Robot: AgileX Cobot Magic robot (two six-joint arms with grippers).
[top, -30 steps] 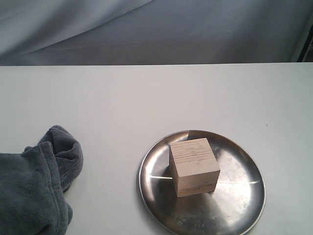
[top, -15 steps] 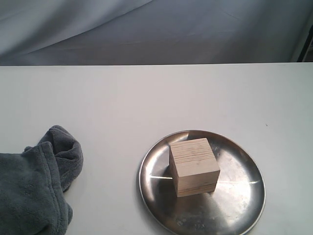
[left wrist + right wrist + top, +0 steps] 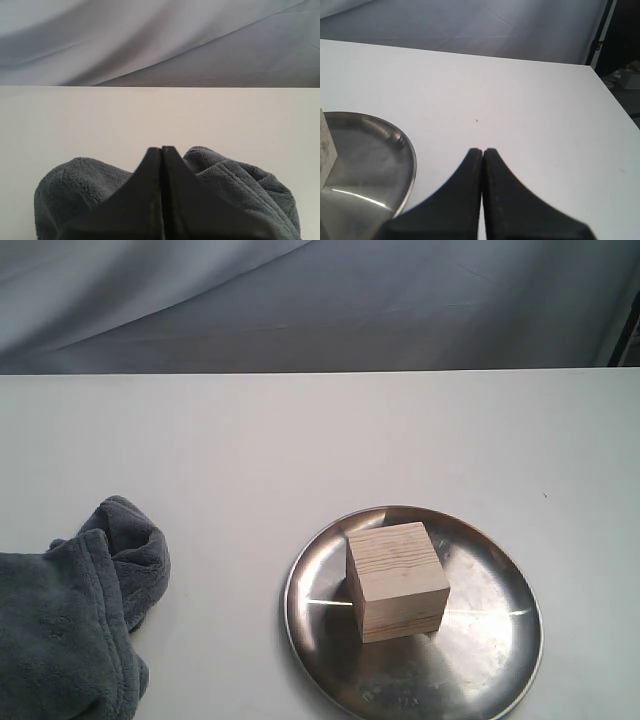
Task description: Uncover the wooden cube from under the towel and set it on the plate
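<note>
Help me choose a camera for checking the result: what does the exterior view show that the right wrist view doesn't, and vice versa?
Only the exterior view shows the towel, bunched at the left of the table, and the whole cube on the plate. Only the right wrist view shows the right end effector, closed and empty. Both show the plate, the white table and the grey backdrop; the wrist view catches just a sliver of the cube.

Towel (image 3: 60, 630) partly off-frame; likewise plate (image 3: 490, 640)

Pale grained cube (image 3: 397, 580); silver, seemingly scuffed plate (image 3: 490, 640); dark grey towel (image 3: 60, 640).
</note>
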